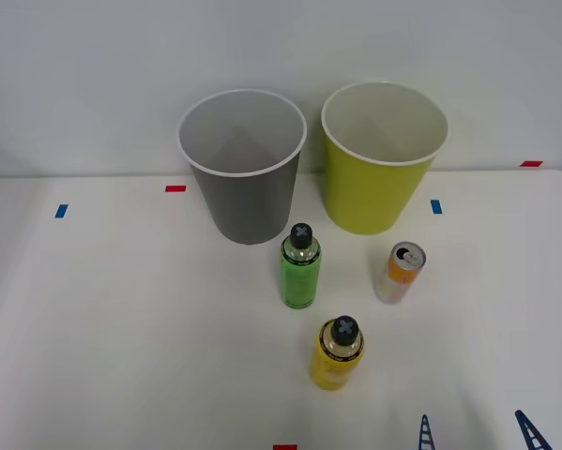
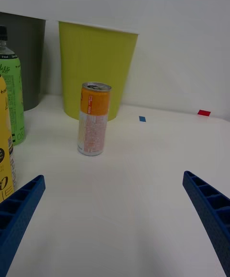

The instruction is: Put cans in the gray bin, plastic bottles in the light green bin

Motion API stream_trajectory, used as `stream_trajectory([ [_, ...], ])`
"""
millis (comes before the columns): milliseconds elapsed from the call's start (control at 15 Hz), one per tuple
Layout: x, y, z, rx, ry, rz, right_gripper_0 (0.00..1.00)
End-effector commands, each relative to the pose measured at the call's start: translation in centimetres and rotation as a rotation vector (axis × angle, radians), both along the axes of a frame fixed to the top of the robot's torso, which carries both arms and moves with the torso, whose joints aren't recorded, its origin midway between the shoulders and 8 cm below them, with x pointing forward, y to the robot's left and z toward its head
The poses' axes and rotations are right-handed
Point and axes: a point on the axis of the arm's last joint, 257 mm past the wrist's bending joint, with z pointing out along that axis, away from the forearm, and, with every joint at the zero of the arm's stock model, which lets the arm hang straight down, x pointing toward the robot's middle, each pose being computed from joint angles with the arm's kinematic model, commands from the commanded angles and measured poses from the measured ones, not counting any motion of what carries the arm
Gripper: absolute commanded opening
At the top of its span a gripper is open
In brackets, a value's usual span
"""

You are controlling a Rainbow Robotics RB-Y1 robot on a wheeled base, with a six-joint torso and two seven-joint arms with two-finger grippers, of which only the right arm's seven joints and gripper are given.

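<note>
The gripper (image 1: 476, 433) was spread wide, holding nothing, near the can (image 1: 399, 272); probably the can came first; next it must advance and pinch it.

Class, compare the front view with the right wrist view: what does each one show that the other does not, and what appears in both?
Front view alone: the pale insides of the gray bin and light green bin, and the yellow bottle's and green bottle's crossed black caps.

Right wrist view alone: the can from the side, orange above, white below, and the ribbed blue fingers seen close up.

Both: the bins, the can, both bottles, the white table, and the open right gripper.
</note>
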Motion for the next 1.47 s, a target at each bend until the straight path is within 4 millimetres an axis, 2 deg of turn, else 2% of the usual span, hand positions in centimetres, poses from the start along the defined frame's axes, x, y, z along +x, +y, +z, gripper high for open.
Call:
stream_trajectory([
  [67,0.00,0.00,0.00,0.000,0.000,0.000,1.00],
  [1467,0.00,0.00,0.00,0.000,0.000,0.000,1.00],
])
